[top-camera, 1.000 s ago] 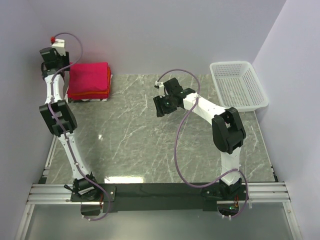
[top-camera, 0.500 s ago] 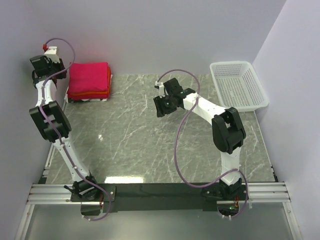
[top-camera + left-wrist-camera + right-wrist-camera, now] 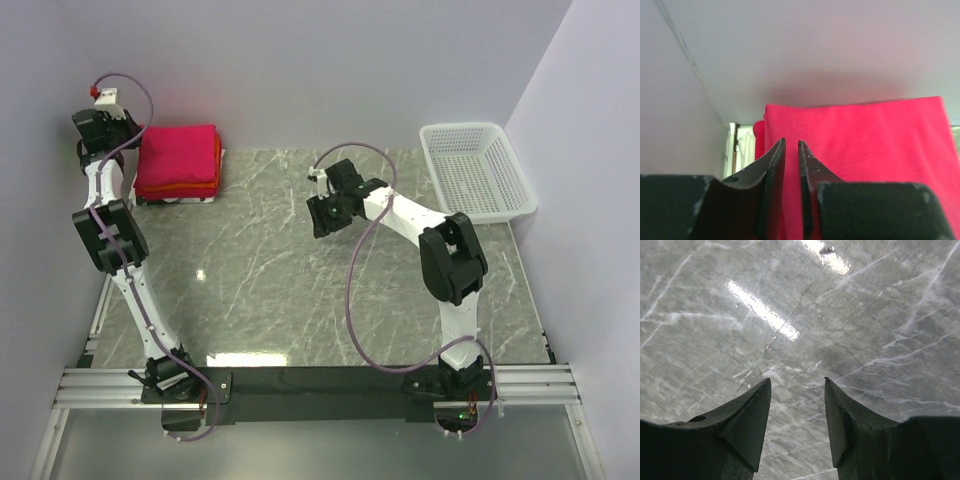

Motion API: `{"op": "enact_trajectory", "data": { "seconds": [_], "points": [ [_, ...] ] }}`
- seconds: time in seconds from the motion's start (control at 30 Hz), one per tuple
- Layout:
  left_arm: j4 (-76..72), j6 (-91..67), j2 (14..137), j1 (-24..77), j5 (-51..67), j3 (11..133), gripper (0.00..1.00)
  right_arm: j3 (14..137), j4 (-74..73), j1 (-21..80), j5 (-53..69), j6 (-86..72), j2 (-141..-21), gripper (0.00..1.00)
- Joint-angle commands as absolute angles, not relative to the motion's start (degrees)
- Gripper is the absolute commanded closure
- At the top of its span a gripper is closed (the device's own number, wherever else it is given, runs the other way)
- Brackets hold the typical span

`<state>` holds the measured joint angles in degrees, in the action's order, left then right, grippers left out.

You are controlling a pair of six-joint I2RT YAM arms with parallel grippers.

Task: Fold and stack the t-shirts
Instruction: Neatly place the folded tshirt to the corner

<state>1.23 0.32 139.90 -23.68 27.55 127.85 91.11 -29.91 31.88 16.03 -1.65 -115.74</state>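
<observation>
The t-shirts lie folded in a stack at the table's far left corner, a crimson-pink one on top and orange and red edges showing below. The pink top also shows in the left wrist view. My left gripper hangs raised just left of the stack, by the wall. Its jaws are nearly together with only a thin slit and nothing between them. My right gripper is open and empty above the bare marble mid-table.
A white plastic mesh basket stands at the far right corner, with nothing seen inside. The grey marble tabletop spreads between the arms. Walls close in at the left, back and right.
My left arm swung out toward the left wall, then came back a little toward the stack. My right arm shifted only slightly.
</observation>
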Motion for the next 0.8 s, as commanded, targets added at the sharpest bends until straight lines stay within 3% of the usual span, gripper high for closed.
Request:
{"op": "enact_trajectory", "data": {
  "seconds": [0.0,0.2,0.47,0.6,0.73,0.77],
  "points": [
    [-4.47,-4.04,141.59,-23.64,26.55,127.80,0.78,93.60,-30.32,31.99,17.13,-1.93,-117.68,0.46],
    [-5.90,-4.75,147.38,-22.94,16.98,132.70,0.76,93.96,-30.41,32.08,17.49,-2.02,-118.74,0.47],
    [-6.50,-4.22,148.28,-22.68,14.33,133.95,0.71,93.69,-31.20,32.08,15.74,-1.14,-117.43,0.47],
    [-9.40,-5.54,139.87,-22.68,12.67,127.55,0.50,92.20,-31.29,31.82,12.66,-0.53,-114.09,0.44],
    [-1.36,-5.01,133.78,-22.06,4.67,129.54,0.38,90.09,-30.67,30.51,9.23,-0.44,-108.74,0.35],
    [-0.19,-5.18,132.73,-22.06,3.35,130.07,0.22,89.74,-30.85,30.06,8.97,-0.53,-107.94,0.34]
  ]
}}
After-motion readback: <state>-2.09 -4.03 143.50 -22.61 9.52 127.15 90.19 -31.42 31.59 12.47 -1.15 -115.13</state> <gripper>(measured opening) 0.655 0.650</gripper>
